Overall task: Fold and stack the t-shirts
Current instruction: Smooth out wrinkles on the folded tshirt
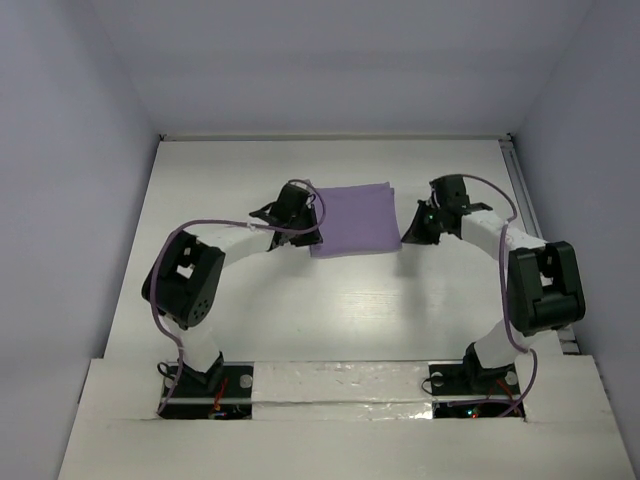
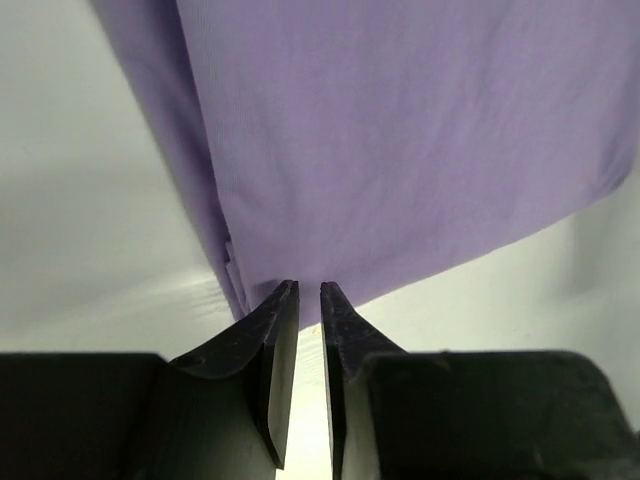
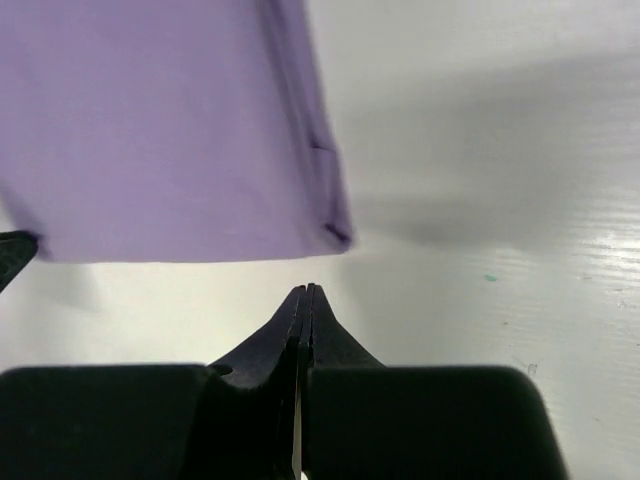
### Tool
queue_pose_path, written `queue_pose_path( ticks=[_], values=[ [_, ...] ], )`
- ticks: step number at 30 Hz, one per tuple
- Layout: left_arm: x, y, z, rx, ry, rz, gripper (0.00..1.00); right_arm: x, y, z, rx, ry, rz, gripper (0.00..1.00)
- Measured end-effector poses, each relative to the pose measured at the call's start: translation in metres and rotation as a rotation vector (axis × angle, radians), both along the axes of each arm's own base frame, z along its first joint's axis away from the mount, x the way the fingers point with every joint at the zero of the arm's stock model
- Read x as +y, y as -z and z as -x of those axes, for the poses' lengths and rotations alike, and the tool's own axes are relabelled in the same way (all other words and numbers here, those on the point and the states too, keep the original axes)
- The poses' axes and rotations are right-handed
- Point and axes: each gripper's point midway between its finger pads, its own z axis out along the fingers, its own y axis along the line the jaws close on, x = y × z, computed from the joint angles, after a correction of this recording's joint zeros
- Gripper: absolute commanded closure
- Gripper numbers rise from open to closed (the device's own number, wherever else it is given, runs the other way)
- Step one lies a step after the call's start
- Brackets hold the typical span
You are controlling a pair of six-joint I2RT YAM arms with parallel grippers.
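The plain lavender short-sleeved cloth t-shirt (image 1: 355,220) lies folded into a flat, several-layered rectangle on the white tabletop (image 1: 330,310), far of centre, between the two arms. The left gripper (image 2: 310,290) sits at the shirt's near-left corner, its jaws parted by only a sliver with nothing seen between them. The right gripper (image 3: 305,290) waits just short of the near-right corner, jaws pressed together and empty. The cloth looks light, soft and limp, so it will probably sag and unfold if lifted by one layer. Pinching all the layers at both corners seems safest.
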Motion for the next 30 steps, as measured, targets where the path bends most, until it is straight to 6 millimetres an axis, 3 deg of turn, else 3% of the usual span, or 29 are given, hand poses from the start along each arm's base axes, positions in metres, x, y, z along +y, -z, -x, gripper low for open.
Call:
queue_pose_path(
  ticks=[3,6,8,10,13,19,24,30],
  values=[
    [-0.002,-0.03,-0.021,-0.041,-0.02,0.0,0.86,0.007,-0.034,-0.026,-0.078,-0.025,-0.026,1.0],
    [-0.013,-0.079,-0.06,-0.148,-0.045,0.047,0.86,0.018,-0.061,-0.064,-0.16,-0.048,-0.065,1.0],
    [-0.018,-0.102,-0.085,-0.21,-0.061,0.076,0.86,0.026,-0.068,-0.09,-0.197,-0.064,-0.09,1.0],
    [-0.023,-0.109,-0.106,-0.239,-0.074,0.09,0.86,0.033,-0.063,-0.109,-0.198,-0.079,-0.109,1.0],
    [-0.023,-0.085,-0.128,-0.214,-0.09,0.074,0.87,0.041,-0.042,-0.134,-0.174,-0.096,-0.132,1.0],
    [-0.002,0.011,-0.142,-0.057,-0.127,-0.021,0.88,0.037,0.005,-0.17,-0.114,-0.081,-0.201,1.0],
    [0.012,0.007,-0.16,-0.079,-0.163,0.007,0.88,0.019,0.023,-0.198,-0.101,-0.05,-0.257,1.0],
    [0.02,0.009,-0.168,-0.082,-0.182,0.045,0.87,0.013,0.025,-0.202,-0.109,-0.04,-0.277,1.0]
  ],
)
